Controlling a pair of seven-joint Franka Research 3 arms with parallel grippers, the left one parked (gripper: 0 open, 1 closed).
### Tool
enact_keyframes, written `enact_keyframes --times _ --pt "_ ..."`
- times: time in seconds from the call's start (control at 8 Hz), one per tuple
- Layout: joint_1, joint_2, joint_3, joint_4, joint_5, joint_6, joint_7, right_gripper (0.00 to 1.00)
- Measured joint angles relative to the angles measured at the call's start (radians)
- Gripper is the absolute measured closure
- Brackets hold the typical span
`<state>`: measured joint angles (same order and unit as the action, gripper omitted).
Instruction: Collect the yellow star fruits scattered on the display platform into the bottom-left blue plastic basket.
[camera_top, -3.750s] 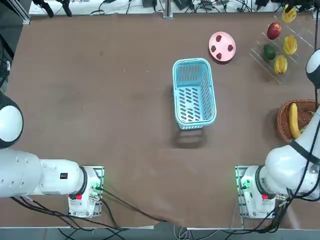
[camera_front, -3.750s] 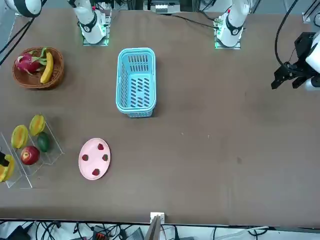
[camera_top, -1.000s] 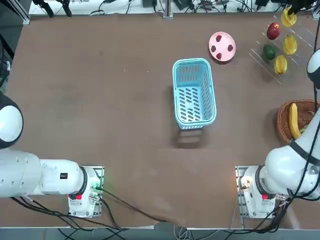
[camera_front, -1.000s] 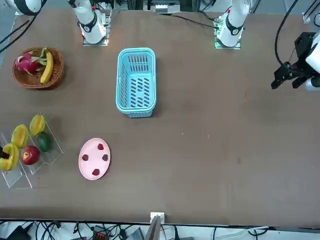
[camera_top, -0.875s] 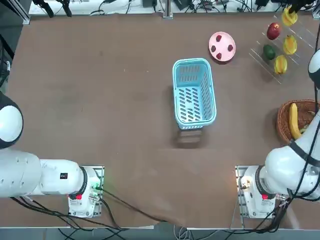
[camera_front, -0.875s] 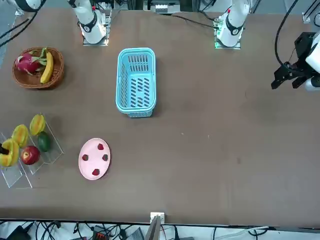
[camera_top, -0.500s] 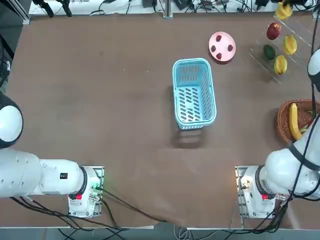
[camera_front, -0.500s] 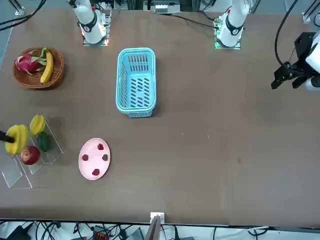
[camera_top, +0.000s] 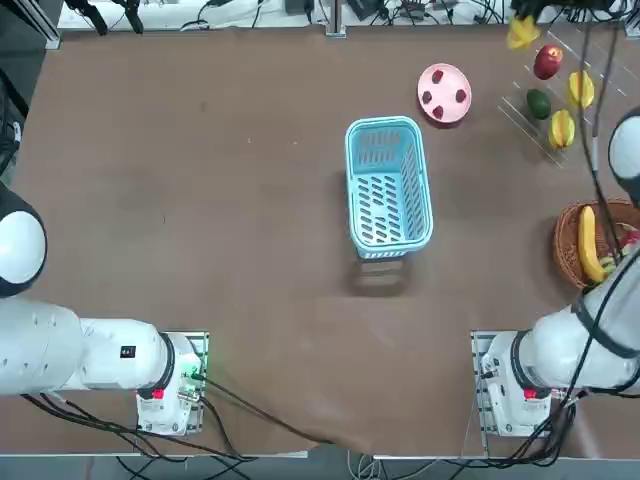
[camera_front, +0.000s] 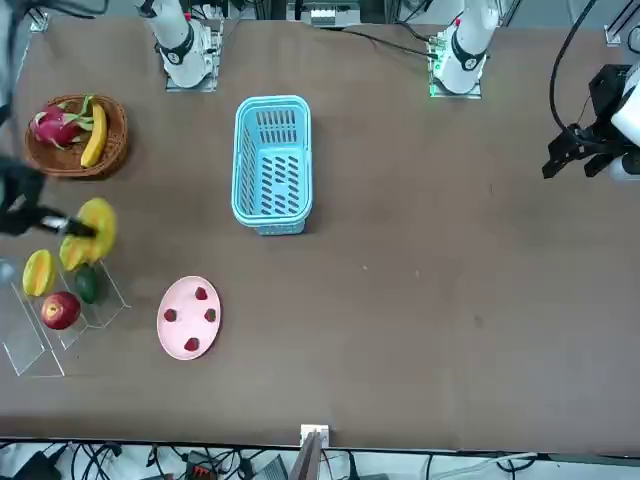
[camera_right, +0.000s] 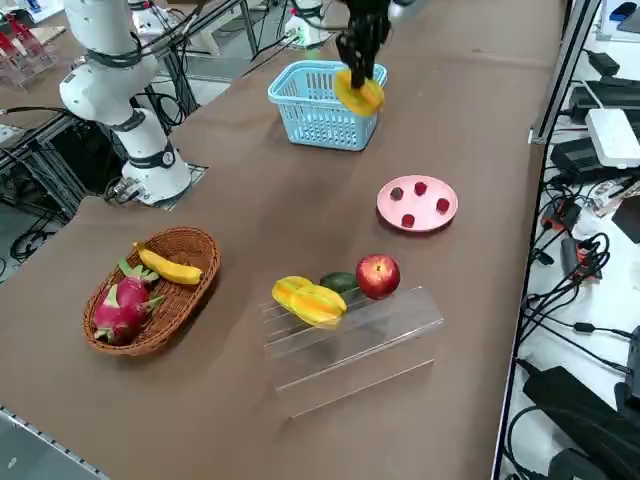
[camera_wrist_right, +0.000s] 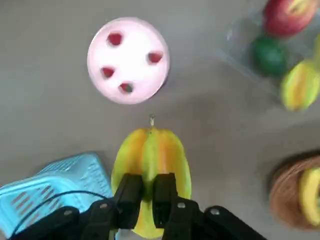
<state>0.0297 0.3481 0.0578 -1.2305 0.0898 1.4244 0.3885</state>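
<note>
Aloft, right gripper (camera_wrist_right: 146, 192) fingers clamped on star fruit (camera_wrist_right: 150, 170), blue plastic basket (camera_top: 388, 185) empty.

Table (camera_top: 200, 180): plain brown. Blue plastic basket (camera_top: 388, 186): light blue, slotted walls and floor. Held star fruit (camera_wrist_right: 150, 172): yellow with orange ridges. Star fruits on the rack (camera_right: 310, 300): yellow-orange. Apple (camera_right: 378, 276): red. Plate (camera_top: 444, 93): pink with red pieces. Wicker basket (camera_right: 150, 290): brown; banana (camera_right: 170, 268): yellow.

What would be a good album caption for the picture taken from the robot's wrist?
The right end effector, shut on a yellow star fruit, hangs high above the pink plate and blue plastic basket.
</note>
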Motion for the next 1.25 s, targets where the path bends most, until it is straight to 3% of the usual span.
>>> enact_keyframes --times 0.38,0.62,0.88,1.0,1.25 --pt "0.27 -0.159 0.008 -0.32 0.019 0.176 0.39 0.83" --pt "0.432 -0.187 0.01 -0.469 0.019 0.311 0.579 0.83" --pt "0.517 -0.214 0.009 -0.625 0.019 0.439 0.642 0.82" --pt "0.536 -0.238 0.007 -0.693 0.019 0.471 0.65 0.69" --pt "0.545 -0.282 -0.002 -0.746 0.019 0.482 0.67 0.32"
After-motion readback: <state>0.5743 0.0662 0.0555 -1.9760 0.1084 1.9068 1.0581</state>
